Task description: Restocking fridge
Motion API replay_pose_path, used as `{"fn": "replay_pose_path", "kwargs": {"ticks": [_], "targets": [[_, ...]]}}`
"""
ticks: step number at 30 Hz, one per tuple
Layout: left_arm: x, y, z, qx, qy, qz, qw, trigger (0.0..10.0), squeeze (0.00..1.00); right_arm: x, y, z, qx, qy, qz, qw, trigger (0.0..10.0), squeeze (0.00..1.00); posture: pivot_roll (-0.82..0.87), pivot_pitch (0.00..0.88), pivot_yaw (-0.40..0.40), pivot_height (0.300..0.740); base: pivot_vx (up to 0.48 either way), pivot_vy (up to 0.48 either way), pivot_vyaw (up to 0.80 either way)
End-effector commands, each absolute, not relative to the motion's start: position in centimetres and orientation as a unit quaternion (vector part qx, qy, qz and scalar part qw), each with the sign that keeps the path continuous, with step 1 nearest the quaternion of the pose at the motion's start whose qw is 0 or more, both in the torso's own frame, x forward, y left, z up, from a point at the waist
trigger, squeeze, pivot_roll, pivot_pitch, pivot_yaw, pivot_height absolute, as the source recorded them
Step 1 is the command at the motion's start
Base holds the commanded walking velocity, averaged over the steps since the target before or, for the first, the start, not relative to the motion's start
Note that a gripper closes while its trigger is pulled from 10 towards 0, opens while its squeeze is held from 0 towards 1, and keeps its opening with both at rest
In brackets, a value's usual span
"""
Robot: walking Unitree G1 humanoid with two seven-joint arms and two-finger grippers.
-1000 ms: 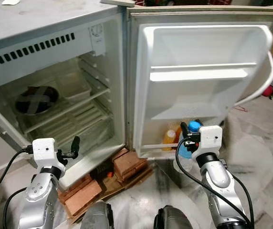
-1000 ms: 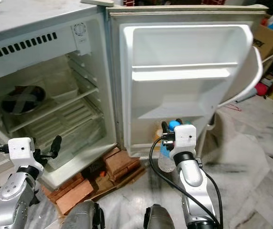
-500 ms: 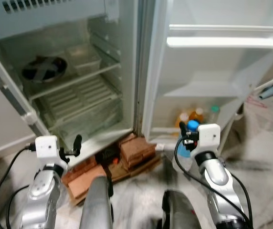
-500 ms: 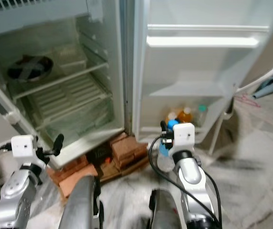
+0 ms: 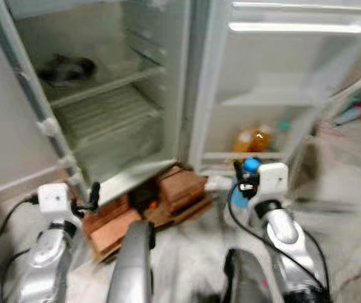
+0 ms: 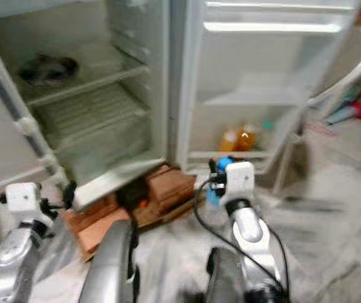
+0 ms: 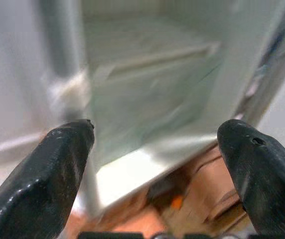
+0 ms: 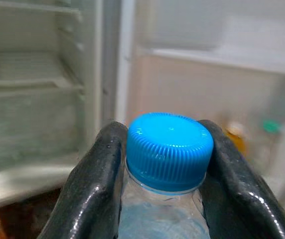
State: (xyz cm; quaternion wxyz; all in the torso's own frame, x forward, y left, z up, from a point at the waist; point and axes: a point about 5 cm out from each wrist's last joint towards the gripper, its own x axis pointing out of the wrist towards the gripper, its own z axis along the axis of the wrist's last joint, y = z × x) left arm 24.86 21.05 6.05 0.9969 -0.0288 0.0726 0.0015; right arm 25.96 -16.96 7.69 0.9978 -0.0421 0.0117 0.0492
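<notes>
Right wrist view: the right gripper (image 8: 165, 169) pinches a clear water bottle (image 8: 166, 149) just under its blue ribbed cap, one black finger (image 8: 95, 184) pressed against each side of the neck.
Bottle: held upright in front of the fridge (image 5: 98, 95), low, just before the bottom shelf of the open door (image 5: 281, 82); in the head views its blue cap (image 5: 251, 165) shows beside the white wrist block.
Right gripper in head view: (image 5: 243, 180), lowered toward the foot of the fridge door, a black cable looping down from it.
Left gripper: (image 7: 157, 164) fingers spread wide apart with nothing between them, pointing at the bottom front edge of the fridge body; in the head view it sits at (image 5: 92, 196), low and to the left of the fridge opening.
Fridge body: open, wire shelves blurred; a dark round thing (image 5: 67, 68) lies on the upper shelf, too blurred to tell what it is.
Door shelf: two orange bottles (image 5: 253, 139) stand in the bottom door shelf, with a green-capped bottle (image 5: 283, 129) just beside them.
Under the fridge: brown bricks (image 5: 139, 211) prop up its front, lying on the pale marbled floor (image 5: 344, 208).
Sharpness: both head views are smeared.
</notes>
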Motion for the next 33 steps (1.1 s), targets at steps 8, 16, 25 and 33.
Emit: {"fn": "replay_pose_path", "kwargs": {"ticks": [8,16,25,33], "targets": [[23.91,21.22,5.27,-0.028,0.085,0.004,0.996,10.0,0.0,26.53,-16.66,8.72,-0.047,-0.013,0.06,0.997,10.0,0.0,0.03,0.044,0.003,0.604,0.347,0.0,0.0],[23.93,20.98,5.2,-0.03,0.085,0.001,0.996,10.0,0.0,26.65,-16.86,8.84,-0.056,-0.017,0.056,0.997,10.0,0.0,0.03,0.046,0.001,0.604,0.328,0.0,0.0],[23.95,20.86,5.08,-0.034,0.089,0.002,0.995,10.0,0.0,26.88,-16.95,8.95,-0.059,-0.019,0.055,0.997,10.0,0.0,0.04,0.046,-0.004,0.604,0.031,0.0,0.0],[23.84,20.91,5.06,-0.033,0.089,0.006,0.995,10.0,0.0,27.03,-16.51,9.09,-0.046,-0.022,0.074,0.996,10.0,0.0,0.04,0.05,-0.008,0.604,0.0,0.0,0.0]]}}
